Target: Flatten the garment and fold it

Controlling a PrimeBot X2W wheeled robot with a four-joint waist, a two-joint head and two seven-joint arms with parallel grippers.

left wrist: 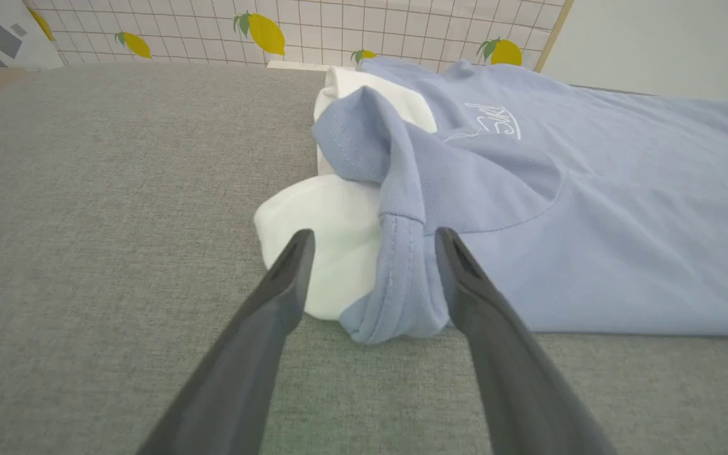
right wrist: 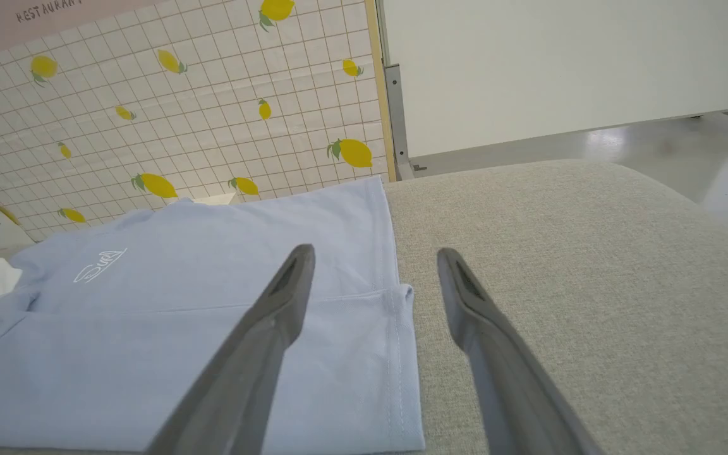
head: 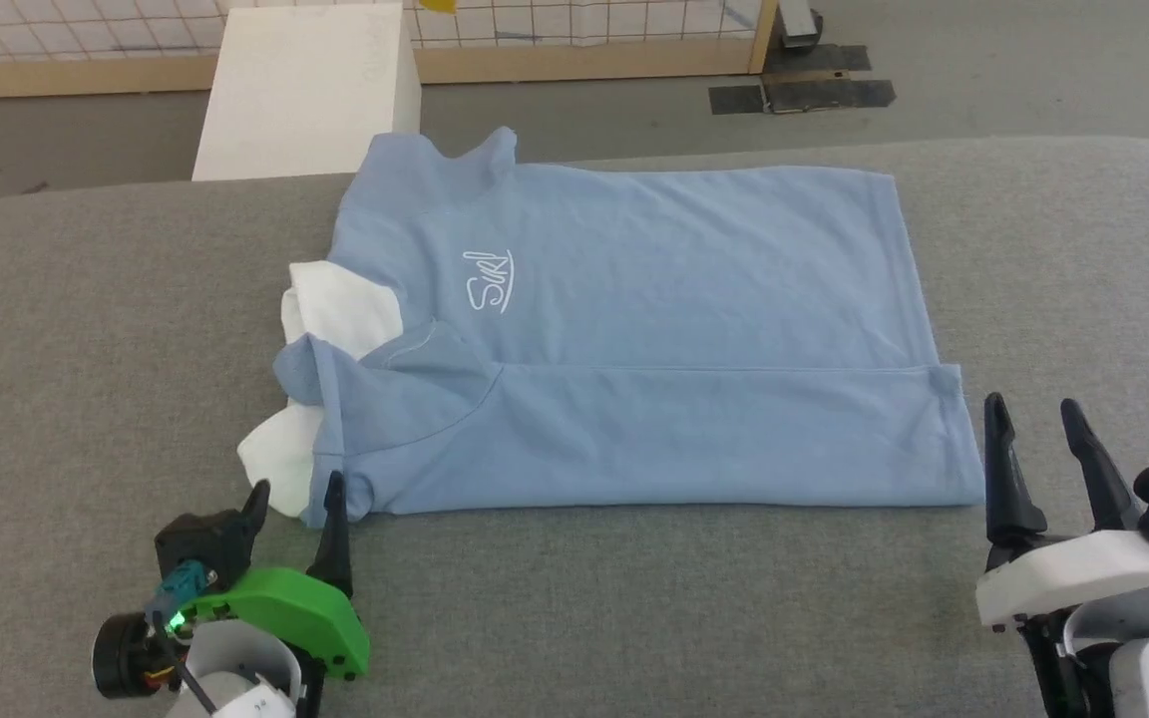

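Got the garment (head: 634, 329) lying folded lengthwise on the grey table (head: 86, 349), with left gripper (head: 297, 486) and right gripper (head: 1032, 402) both gaping wide, empty, by its near corners.

head: above, looking down on garment (head: 684, 299) | wrists: low, close, at opposite ends | shared: logo (head: 488, 281)

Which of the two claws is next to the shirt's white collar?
The left claw, on the green mount, sits by the white collar; the right claw, on a white mount, is at the hem of the shirt.
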